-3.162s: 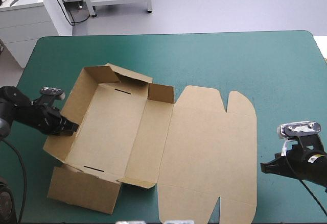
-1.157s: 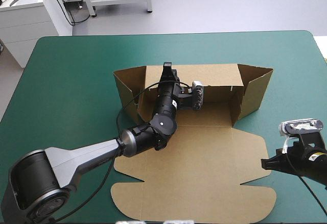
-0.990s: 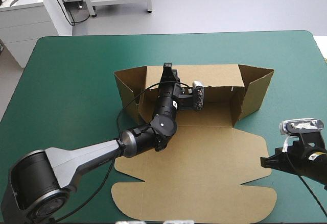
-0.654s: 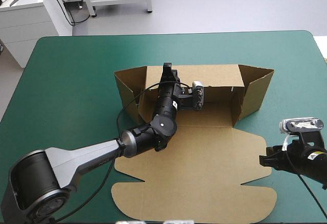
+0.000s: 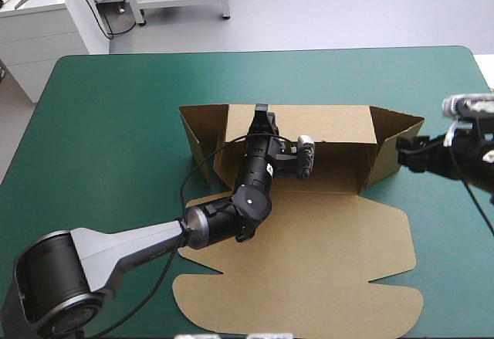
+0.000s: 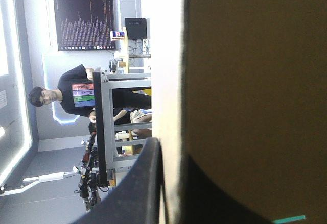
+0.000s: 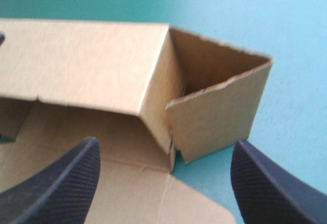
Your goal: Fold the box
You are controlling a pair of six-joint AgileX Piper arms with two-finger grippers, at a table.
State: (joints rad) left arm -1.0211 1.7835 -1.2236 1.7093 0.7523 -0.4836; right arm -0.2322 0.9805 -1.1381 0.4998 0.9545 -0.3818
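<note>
At the middle of the teal-green desk (image 5: 116, 107) lies the brown box (image 5: 309, 231), its long far wall (image 5: 340, 123) raised upright and its lid (image 5: 309, 277) flat on the cover toward the near edge. Compared with just before, the right claw (image 5: 401, 154) has left its place low at the desk's right edge beside the lid and now stands farther up the desk, level with the raised wall and just beside the right end flap (image 5: 397, 134). The box itself has shifted slightly to the right and the far wall sits a little squarer. The left arm has kept its reach across the lid from the near left corner. The left claw (image 5: 261, 112) is at the top edge of the far wall, left of its middle. In the left wrist view the left claw (image 6: 171, 152) is all but closed, pinching the board's edge, with brown board filling the view on one side. The right claw (image 7: 164, 145) stands wide open and holds nothing, its black fingers (image 7: 56, 183) well apart; the right end flap (image 7: 219, 112) stands ahead of it, angled outward from the wall's corner. Whether the claw touches the flap cannot be told. The left end flap (image 5: 202, 130) also stands, angled outward.
</note>
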